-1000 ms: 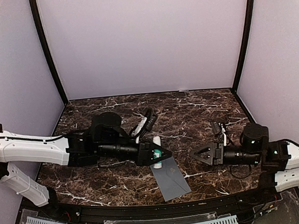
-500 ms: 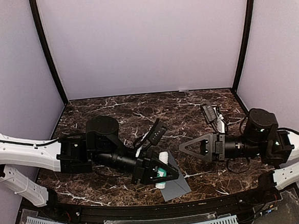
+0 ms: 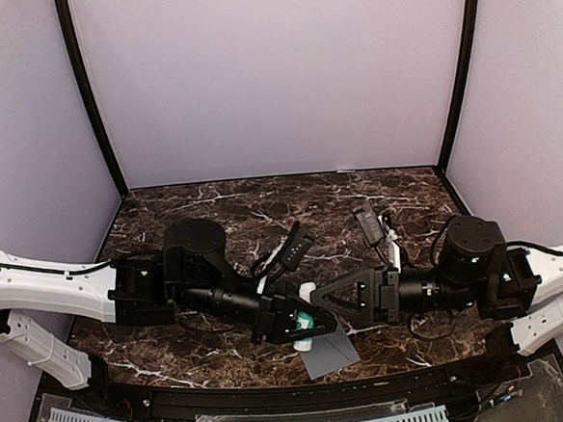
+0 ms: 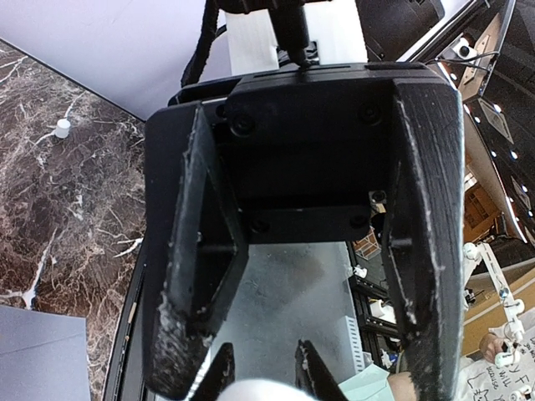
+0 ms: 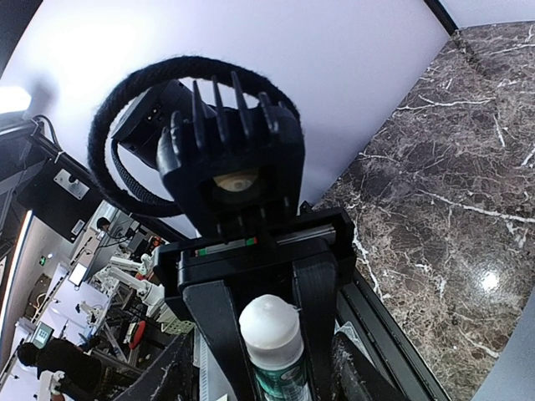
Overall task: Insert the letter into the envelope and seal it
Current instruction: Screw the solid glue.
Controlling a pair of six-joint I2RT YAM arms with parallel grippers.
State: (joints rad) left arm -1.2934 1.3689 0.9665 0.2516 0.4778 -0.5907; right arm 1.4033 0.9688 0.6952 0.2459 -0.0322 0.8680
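The grey envelope lies flat near the table's front edge, partly under both grippers; one corner of it shows in the left wrist view. The letter is out of view. My left gripper is shut on a glue stick with a white cap and green label, held high above the envelope. In the right wrist view the glue stick sits between the left fingers, cap pointing at the camera. My right gripper faces it, open, with its fingertips flanking the cap without touching.
A small white object stands on the dark marble table. A black rail runs along the near edge. Lilac walls close the back and both sides.
My right arm has moved left to the left gripper and its jaws now straddle the cap. The left gripper swung the glue stick up over the envelope, then held still.
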